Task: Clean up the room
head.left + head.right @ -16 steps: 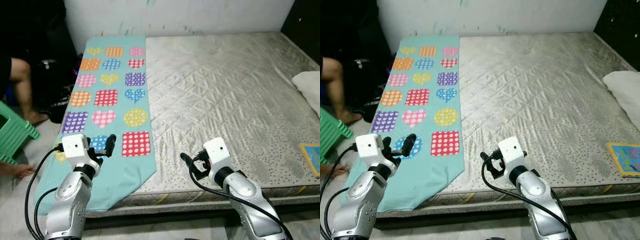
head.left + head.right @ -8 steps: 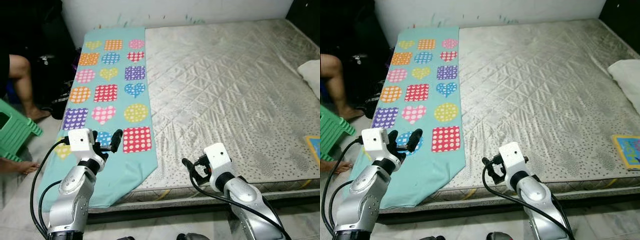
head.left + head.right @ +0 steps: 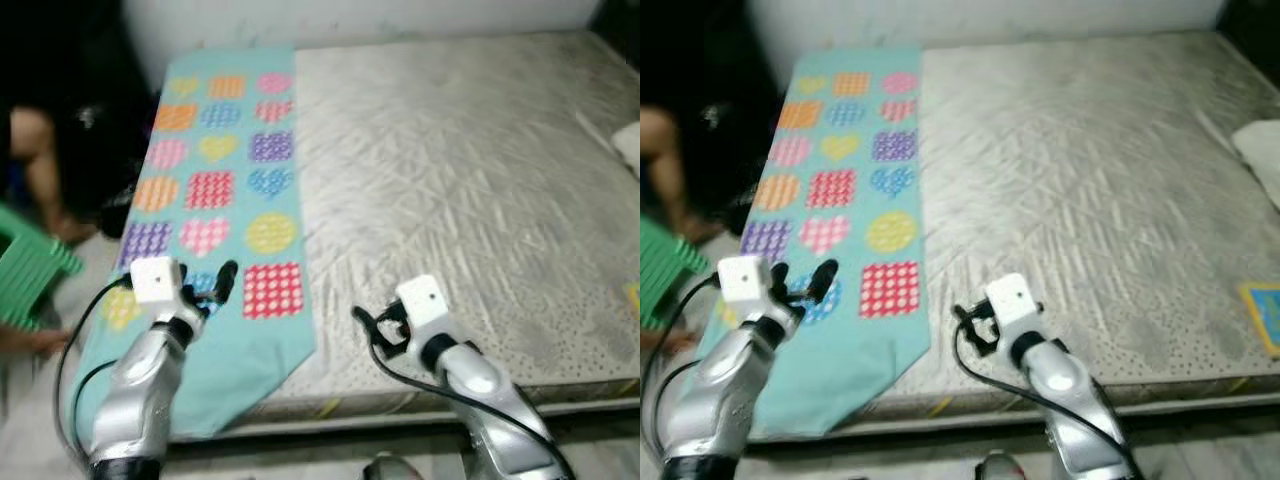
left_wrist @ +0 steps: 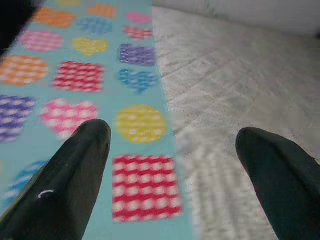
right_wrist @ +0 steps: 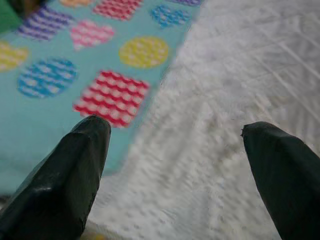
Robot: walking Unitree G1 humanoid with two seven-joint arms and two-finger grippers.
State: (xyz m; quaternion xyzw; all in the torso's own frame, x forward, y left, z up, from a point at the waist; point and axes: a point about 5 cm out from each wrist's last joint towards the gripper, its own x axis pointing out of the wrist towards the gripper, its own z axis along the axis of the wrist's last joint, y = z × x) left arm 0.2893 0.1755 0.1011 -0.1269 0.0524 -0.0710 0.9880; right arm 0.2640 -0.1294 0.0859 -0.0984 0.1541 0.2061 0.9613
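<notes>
A teal blanket (image 3: 225, 190) printed with coloured hearts, squares and circles lies flat along the left side of a bare grey quilted mattress (image 3: 450, 180). Its pointed near end hangs over the bed's front edge. My left gripper (image 3: 208, 285) hovers open over the blanket's near end, above the blue dotted circle. My right gripper (image 3: 368, 325) is open too, held over the mattress near the front edge, just right of the blanket's border (image 5: 150, 110). Nothing is between either pair of fingers.
A green plastic stool (image 3: 30, 270) and a person's leg (image 3: 40, 150) are on the floor left of the bed. A white pillow (image 3: 1260, 150) lies at the mattress's right edge, with a small blue and yellow item (image 3: 1262, 312) nearer the front. A wall runs behind the bed.
The whole picture has shifted and blurred, so the camera is moving. Both grippers keep the same open pose over the bed's near edge.
</notes>
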